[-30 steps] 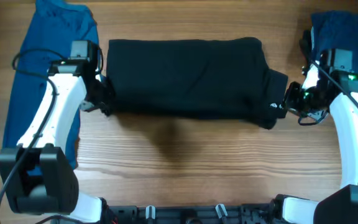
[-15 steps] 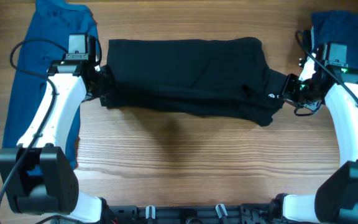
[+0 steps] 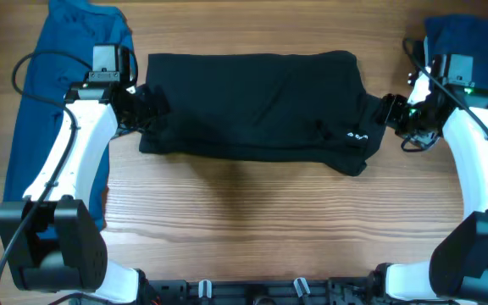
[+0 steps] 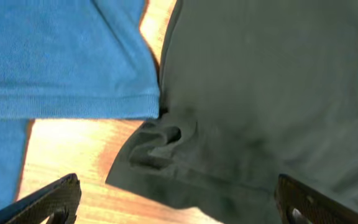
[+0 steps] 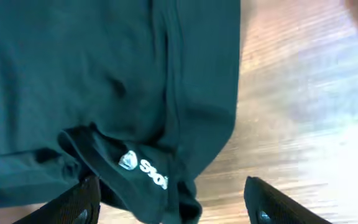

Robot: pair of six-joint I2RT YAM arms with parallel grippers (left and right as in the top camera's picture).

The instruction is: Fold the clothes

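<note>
The black garment [image 3: 257, 106] lies flat across the middle of the table as a wide folded band, its white logo [image 3: 358, 135] face up near the right end. My left gripper [image 3: 148, 106] stands open over the garment's left edge [image 4: 166, 155], fingers [image 4: 48, 199] wide apart and holding nothing. At the right end my right gripper [image 3: 388, 112] is open too. The logo hem [image 5: 143, 165] lies loose below its fingers [image 5: 278, 205]. The bright blue T-shirt [image 3: 66, 59] lies spread under my left arm, its hem [image 4: 67, 99] touching the black garment.
Another blue cloth [image 3: 468, 38] lies at the back right corner beside my right arm. Bare wooden table [image 3: 244, 220] runs along the front. The arm bases [image 3: 252, 292] stand at the front edge.
Both grippers have opened and let go of the black garment's ends. The garment has settled flat, and its logo now shows face up at the right.
</note>
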